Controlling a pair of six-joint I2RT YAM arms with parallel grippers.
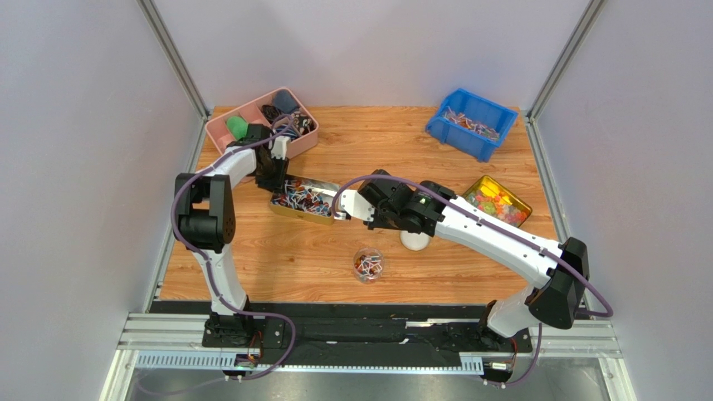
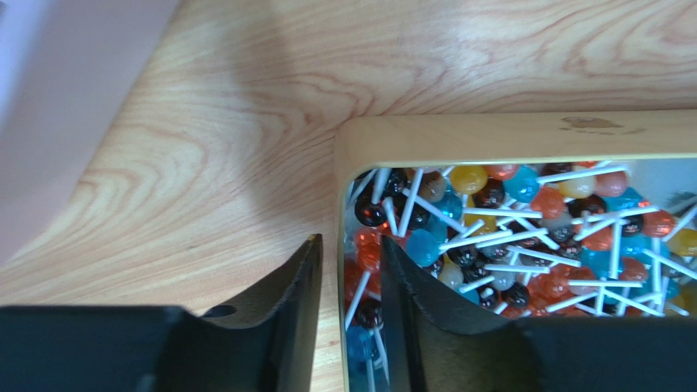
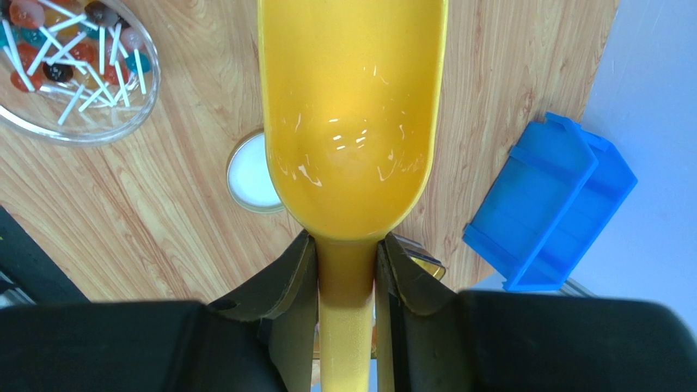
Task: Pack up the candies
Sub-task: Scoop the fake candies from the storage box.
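Observation:
The candies (image 2: 523, 237) are small lollipops with white sticks and red, blue, dark and yellow heads. They fill a gold tin (image 1: 280, 209) left of the table's middle. My left gripper (image 1: 272, 177) straddles the tin's wall (image 2: 341, 269), one finger outside and one among the candies (image 2: 350, 245), and is partly open. My right gripper (image 1: 358, 207) is shut on the handle of an empty yellow scoop (image 3: 352, 122), at the tin's right end. A clear jar (image 1: 368, 266) in front holds some lollipops and also shows in the right wrist view (image 3: 123, 122).
A white lid (image 1: 416, 241) lies under the right arm. A second gold tin (image 1: 523, 203) of bright gummies sits at the right. A blue bin (image 1: 462, 138) stands back right, a pink tray (image 1: 219, 127) of odds back left.

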